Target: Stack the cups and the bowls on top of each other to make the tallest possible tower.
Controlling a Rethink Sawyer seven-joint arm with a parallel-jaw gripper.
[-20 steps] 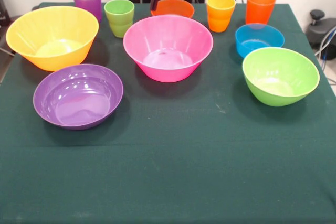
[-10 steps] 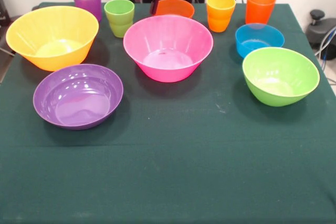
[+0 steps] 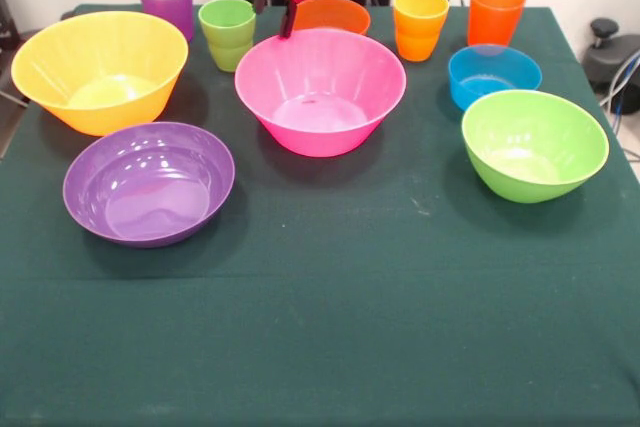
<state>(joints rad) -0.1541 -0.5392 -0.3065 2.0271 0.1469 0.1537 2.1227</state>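
A dark green cloth covers the table [image 3: 330, 327], and you can see all ten pieces standing apart on it, none stacked yet. Along the far edge sit the purple cup [image 3: 166, 1], the light green cup [image 3: 227, 33], the orange bowl [image 3: 335, 15], the yellow-orange cup [image 3: 420, 23] and the orange cup [image 3: 496, 13]. In front of them you have the yellow bowl [image 3: 99, 70] at the left, the pink bowl [image 3: 320, 90] in the middle and the blue bowl [image 3: 494, 75] toward the right. The purple bowl [image 3: 149, 183] lies nearest the camera on the left, and the light green bowl [image 3: 534, 143] sits just in front of the blue one. The gripper [image 3: 285, 2] hangs at the top, above the gap between the light green cup and the orange bowl, behind the pink bowl's far rim. You cannot tell from this view whether it is spread or closed; it carries nothing you can see.
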